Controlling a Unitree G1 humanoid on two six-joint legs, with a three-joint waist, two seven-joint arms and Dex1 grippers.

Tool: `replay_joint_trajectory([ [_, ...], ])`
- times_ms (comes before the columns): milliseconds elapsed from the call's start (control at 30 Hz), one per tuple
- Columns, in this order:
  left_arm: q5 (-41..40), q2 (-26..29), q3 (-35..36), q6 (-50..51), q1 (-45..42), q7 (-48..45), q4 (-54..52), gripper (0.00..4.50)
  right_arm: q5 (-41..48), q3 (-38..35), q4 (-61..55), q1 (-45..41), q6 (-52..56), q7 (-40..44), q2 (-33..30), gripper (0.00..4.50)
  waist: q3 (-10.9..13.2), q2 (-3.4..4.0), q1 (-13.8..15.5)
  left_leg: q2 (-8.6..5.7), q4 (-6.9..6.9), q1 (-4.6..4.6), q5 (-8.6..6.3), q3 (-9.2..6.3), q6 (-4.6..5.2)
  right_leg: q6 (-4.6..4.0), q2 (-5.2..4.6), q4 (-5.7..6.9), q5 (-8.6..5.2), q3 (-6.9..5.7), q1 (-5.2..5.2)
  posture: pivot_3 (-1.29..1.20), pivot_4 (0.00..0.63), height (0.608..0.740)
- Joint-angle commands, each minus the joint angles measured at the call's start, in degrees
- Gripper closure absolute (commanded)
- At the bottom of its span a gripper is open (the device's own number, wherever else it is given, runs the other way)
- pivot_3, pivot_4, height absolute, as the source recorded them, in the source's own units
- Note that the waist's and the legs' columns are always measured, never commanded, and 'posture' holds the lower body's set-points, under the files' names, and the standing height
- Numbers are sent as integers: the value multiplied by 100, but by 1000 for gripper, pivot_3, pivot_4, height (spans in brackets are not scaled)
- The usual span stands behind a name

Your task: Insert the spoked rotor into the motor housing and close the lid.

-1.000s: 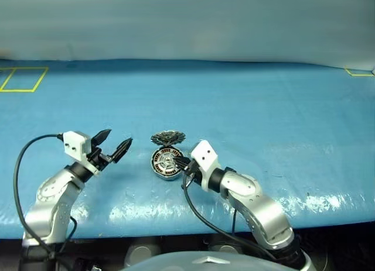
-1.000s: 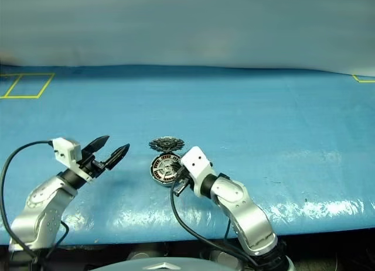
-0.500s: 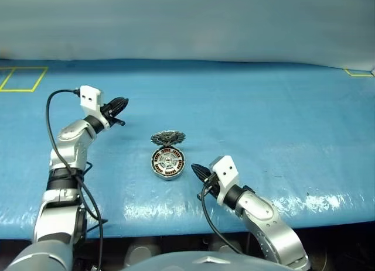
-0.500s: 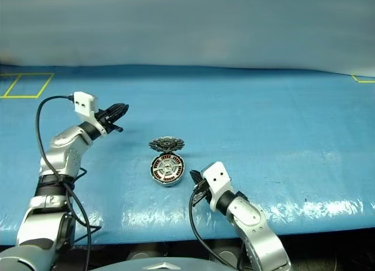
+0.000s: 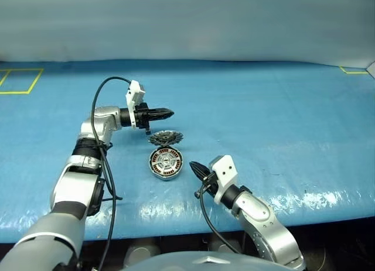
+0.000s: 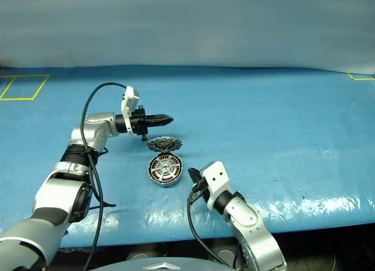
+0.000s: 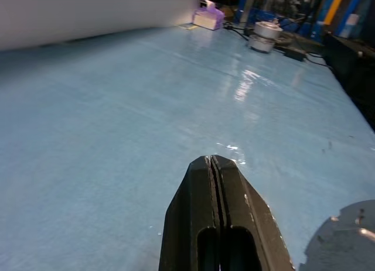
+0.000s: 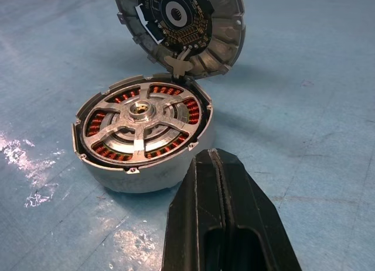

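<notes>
The motor housing (image 5: 166, 174) lies on the blue table, and the spoked rotor (image 8: 140, 122) sits inside it, silver spokes over the copper windings. The lid (image 5: 166, 137) stands open on the hinge at the housing's far edge, its dark inner face (image 8: 179, 28) turned toward me. My left gripper (image 5: 170, 113) is shut and empty, pointing right, just behind and above the lid; the lid's grey back (image 7: 345, 242) shows in the left wrist view. My right gripper (image 5: 191, 165) is shut and empty, a short way from the housing's right side, tip (image 8: 211, 155) aimed at it.
The blue table cover (image 5: 263, 119) stretches wide around the motor. A yellow tape square (image 5: 17, 79) marks the far left, and a tape corner (image 5: 351, 71) the far right. The near edge runs just below my right arm. A purple box (image 7: 208, 16) sits far off.
My left gripper shut and swung from the near left across to the far side of the lid, now pointing right. My right gripper drew back from the housing toward the near edge, then held still.
</notes>
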Motion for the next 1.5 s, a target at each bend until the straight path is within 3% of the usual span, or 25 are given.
replay_joint_trajectory([
  [33,57,180,-216,473,-249,-725,3,4467,-33,85,-101,-18,-20,-65,-2,4500,0,0,-2,1,0,0,0,0,0,0,1,0,0,0,0,0,150,740],
  [200,207,243,-572,733,-126,-1200,-295,4467,-34,112,-107,-3,11,-96,-23,4500,0,0,8,1,6,-2,0,-1,1,-1,1,1,0,1,1,0,150,740],
  [367,-133,221,-897,1123,380,-1235,-1150,4467,-40,89,-18,-36,7,-163,-12,4500,0,0,5,1,12,-4,-2,-1,3,-1,1,1,0,7,1,0,150,740],
  [467,-232,426,-1385,1275,785,-1235,-1760,4467,-56,113,31,-63,15,-187,-8,4500,0,1,0,2,11,-3,-2,0,3,-2,2,3,-1,9,0,0,150,740],
  [700,-330,849,-1685,1606,1494,-1235,-2547,4467,-100,5,92,-54,69,-353,11,4500,1,2,13,4,21,-3,-2,-1,4,-23,5,10,-13,11,-1,0,150,740],
  [933,-199,1165,-1425,1578,2312,-690,-3518,4467,29,-197,-138,-189,559,-536,127,4500,0,4,25,4,25,-3,-2,0,4,-24,4,10,-13,14,0,0,150,740],
  [1133,-1139,649,-180,1725,3419,727,-5416,4467,150,-392,-644,-639,1101,-521,63,4500,2,9,54,5,25,-6,-2,-1,4,-23,1,9,-13,19,-5,0,150,740],
  [1233,-1399,222,236,1472,4097,1506,-6300,4500,100,-391,-754,-1039,1404,-493,-34,3919,2,10,62,4,25,-4,-2,1,3,-22,-2,7,-12,20,-3,0,150,740],
  [1500,-286,-855,-82,-787,6273,3150,-7504,4500,162,-45,-318,-2131,1675,-82,-153,1236,0,13,124,2,20,0,-3,15,4,-25,-2,3,-12,29,-3,0,150,740],
])
